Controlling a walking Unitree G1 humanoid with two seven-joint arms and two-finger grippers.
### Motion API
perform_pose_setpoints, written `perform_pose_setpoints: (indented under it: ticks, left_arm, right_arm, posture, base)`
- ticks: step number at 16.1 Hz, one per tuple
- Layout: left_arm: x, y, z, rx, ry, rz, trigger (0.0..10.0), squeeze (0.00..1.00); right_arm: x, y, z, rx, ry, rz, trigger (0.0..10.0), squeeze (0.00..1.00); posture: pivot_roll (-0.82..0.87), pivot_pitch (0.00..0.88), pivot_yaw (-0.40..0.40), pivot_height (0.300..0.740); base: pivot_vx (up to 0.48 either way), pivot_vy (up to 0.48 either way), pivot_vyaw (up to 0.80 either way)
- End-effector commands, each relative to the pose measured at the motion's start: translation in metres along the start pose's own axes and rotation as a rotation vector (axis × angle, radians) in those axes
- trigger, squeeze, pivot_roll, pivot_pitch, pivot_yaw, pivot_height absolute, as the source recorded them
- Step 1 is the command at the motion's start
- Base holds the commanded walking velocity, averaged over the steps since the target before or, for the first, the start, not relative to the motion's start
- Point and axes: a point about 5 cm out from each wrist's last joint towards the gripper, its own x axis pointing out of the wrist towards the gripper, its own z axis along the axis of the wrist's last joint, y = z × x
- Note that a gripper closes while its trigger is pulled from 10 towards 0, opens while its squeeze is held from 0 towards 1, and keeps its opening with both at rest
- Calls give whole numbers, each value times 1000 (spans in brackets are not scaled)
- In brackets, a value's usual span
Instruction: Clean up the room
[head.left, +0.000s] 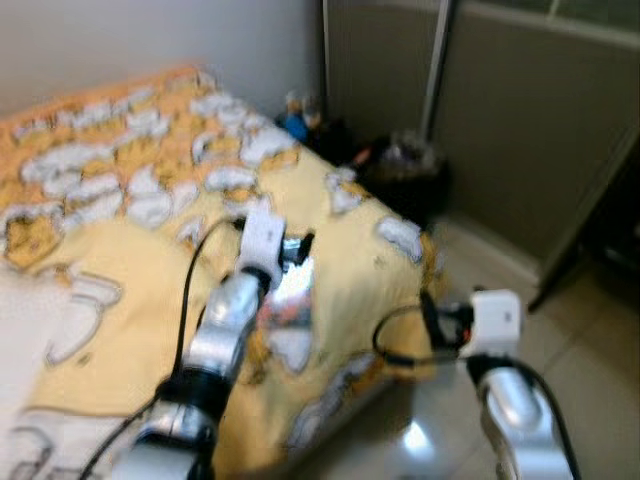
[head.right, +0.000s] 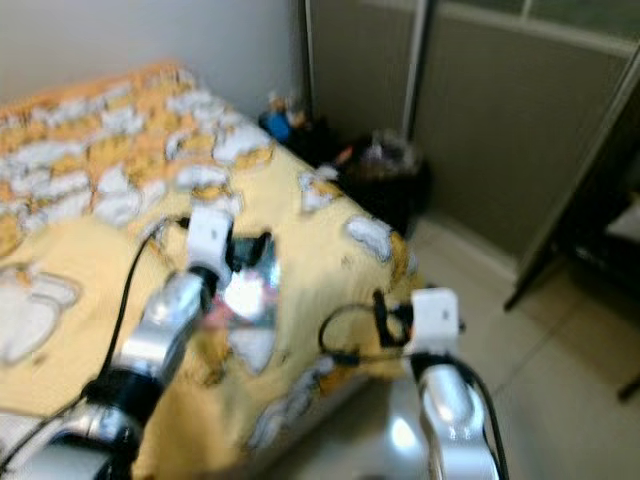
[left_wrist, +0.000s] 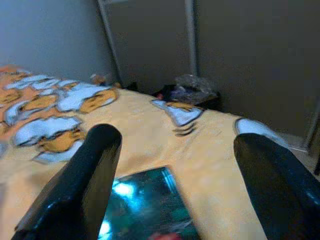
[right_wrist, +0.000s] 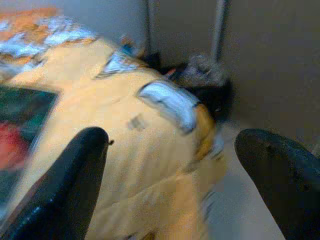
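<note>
A shiny-covered book with teal and red print lies on the yellow patterned bed sheet (head.left: 130, 250), near the bed's foot corner. My left gripper (head.left: 299, 246) hovers just above the book's far end, open. In the left wrist view the book (left_wrist: 145, 205) lies on the sheet between the two black fingers (left_wrist: 82, 185), untouched. My right gripper (head.left: 433, 314) is open too, held beside the bed's corner above the floor and pointing toward the bed. The right wrist view catches the book (right_wrist: 20, 120) at its edge. All views are blurred.
A black bin with a crumpled bag (head.left: 405, 170) stands on the floor past the bed's corner, against grey sliding panels (head.left: 500, 110). Small items (head.left: 300, 115) sit in the corner by the wall. A dark furniture leg (head.left: 560, 270) slants at the right. Pale tiled floor (head.left: 590, 350) lies beside the bed.
</note>
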Motion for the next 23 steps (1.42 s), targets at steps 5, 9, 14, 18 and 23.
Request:
perform_pose_setpoints:
  ticks: [5,9,14,18,23]
  left_arm:
    - [-2,7,-5,-19,14,1,10000,0]
    - [1,7,-5,15,29,5,10000,0]
    - [25,4,-9,-53,190,78,10000,0]
    - [25,7,-16,-71,259,110,10000,0]
    - [32,-6,-5,-50,168,62,10000,0]
  right_arm:
    - [-3,7,3,12,-9,-1,10000,0]
    - [-8,9,2,16,-13,2,10000,0]
    - [-22,21,1,17,6,38,10000,0]
    - [-54,29,-6,21,57,58,10000,0]
    - [-82,34,-7,38,97,42,10000,0]
  posture:
    - [-218,56,120,740]
    - [-211,76,116,740]
    - [-220,171,112,740]
    - [-271,289,130,740]
    - [-299,355,150,740]
  base:
    - [211,321,-146]
    - [291,294,-350]
    - [0,0,0]
    - [0,0,0]
    - [0,0,0]
